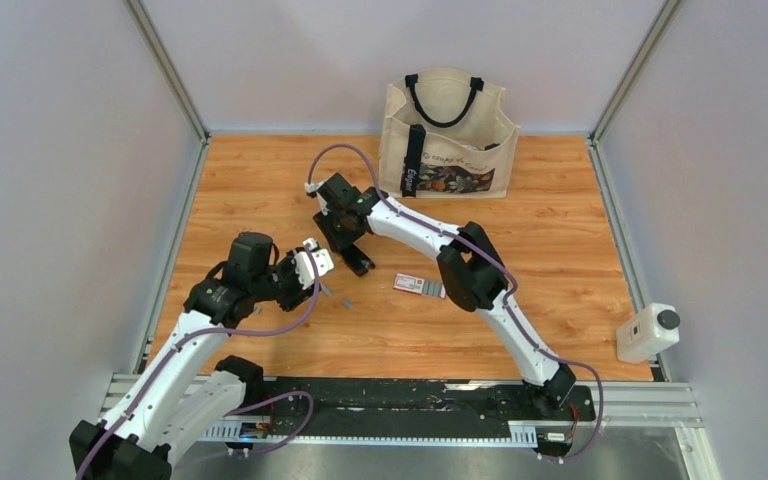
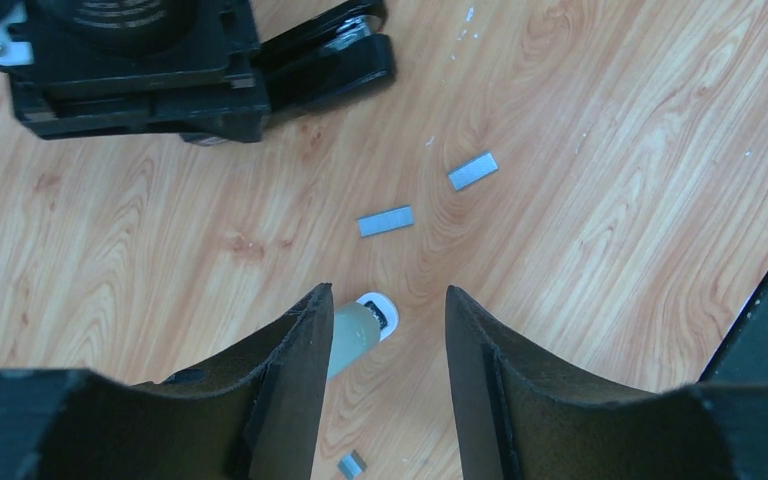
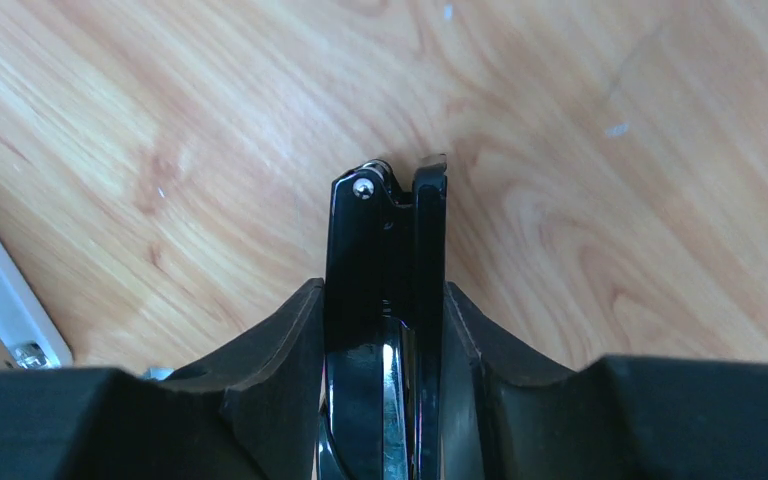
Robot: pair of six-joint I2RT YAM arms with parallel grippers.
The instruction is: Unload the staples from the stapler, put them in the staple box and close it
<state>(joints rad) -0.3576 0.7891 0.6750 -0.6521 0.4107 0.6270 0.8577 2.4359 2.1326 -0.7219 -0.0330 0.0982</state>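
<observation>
My right gripper (image 1: 348,243) is shut on a black stapler (image 1: 359,263) near the middle of the wooden table, with the stapler's end down towards the wood. In the right wrist view the stapler (image 3: 385,290) fills the gap between the fingers (image 3: 280,350). Silvery-grey staples (image 2: 385,220) lie loose on the wood as two short strips, the second (image 2: 472,170) to the right. A smaller piece (image 2: 351,463) lies nearer. My left gripper (image 2: 388,295) is open above them. A small pale green and white object (image 2: 365,330) lies by its left finger.
A canvas tote bag (image 1: 447,130) stands at the back. A small flat box (image 1: 418,286) lies right of the stapler. A white bottle (image 1: 648,332) sits at the right edge. The right gripper's black body (image 2: 130,60) is close ahead of my left gripper.
</observation>
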